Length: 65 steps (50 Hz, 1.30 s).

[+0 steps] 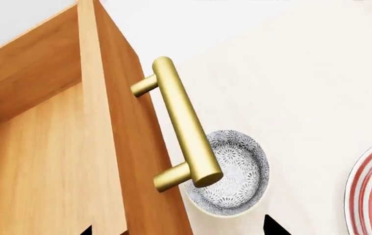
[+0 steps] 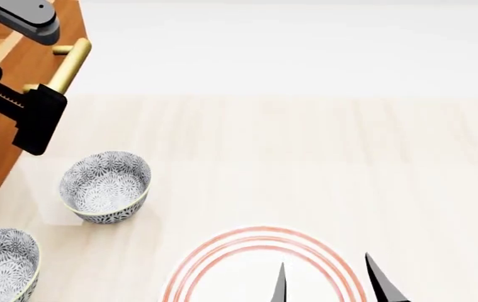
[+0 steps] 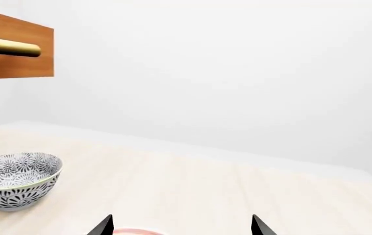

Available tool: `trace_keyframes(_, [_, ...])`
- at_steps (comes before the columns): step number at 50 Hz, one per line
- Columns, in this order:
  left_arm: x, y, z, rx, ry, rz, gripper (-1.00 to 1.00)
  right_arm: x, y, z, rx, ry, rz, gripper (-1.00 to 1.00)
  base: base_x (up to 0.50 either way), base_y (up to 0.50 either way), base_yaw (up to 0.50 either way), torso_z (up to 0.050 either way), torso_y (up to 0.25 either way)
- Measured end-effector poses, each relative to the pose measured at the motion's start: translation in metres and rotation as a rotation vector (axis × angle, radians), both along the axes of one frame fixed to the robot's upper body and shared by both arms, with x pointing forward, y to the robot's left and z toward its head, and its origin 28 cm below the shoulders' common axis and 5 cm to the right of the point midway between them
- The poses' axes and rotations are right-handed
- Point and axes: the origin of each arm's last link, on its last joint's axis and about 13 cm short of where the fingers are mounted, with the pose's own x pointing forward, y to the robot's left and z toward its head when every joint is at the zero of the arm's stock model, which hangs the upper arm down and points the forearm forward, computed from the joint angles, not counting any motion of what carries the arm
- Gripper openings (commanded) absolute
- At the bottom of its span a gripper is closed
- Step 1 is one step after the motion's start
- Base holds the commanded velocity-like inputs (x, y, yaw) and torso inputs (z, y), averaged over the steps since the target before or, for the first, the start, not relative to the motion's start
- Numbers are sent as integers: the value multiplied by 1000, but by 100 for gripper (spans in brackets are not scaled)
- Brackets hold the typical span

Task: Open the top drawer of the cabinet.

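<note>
The top drawer [image 1: 55, 147] was seen pulled out, its brass handle [image 1: 182, 122] ungripped between the left gripper's [image 1: 179, 230] spread fingertips (presumably released). The right gripper [image 3: 180, 226] was held wide, idle over the red-ringed plate [image 2: 221, 264].

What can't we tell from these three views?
- Cabinet: cut off by the head view's left and top edges, and the left arm covers part; lower drawer unseen.
- Left hand: only fingertips show at the wrist view's edge; grip on the handle unclear.
- Plate: cut off by the head view's bottom edge.
</note>
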Motion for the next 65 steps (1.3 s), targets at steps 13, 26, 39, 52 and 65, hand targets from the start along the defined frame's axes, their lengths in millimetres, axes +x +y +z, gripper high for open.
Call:
trace_keyframes(13, [-3,-10,2,-3,-5,-44,100,0,-1,0,0,1,-4,100,0,0,0,0,0])
trace_keyframes(26, [-8,-16,2,32,-19,-40,100,0,-2,0,4,0,-7,100,0,0,0,0,2])
trace_keyframes(39, [-14,-21,1,60,-32,-30,100,0,-2,0,5,0,-7,100,-2,-2,-2,0,3])
trace_keyframes(52, [-19,-22,1,69,-41,-25,100,-1,-3,0,5,2,-7,100,-2,-3,-4,0,4])
trace_keyframes(65, [-22,-23,16,-6,-86,-67,100,-1,-2,0,4,4,-7,100,-1,-2,-3,0,4])
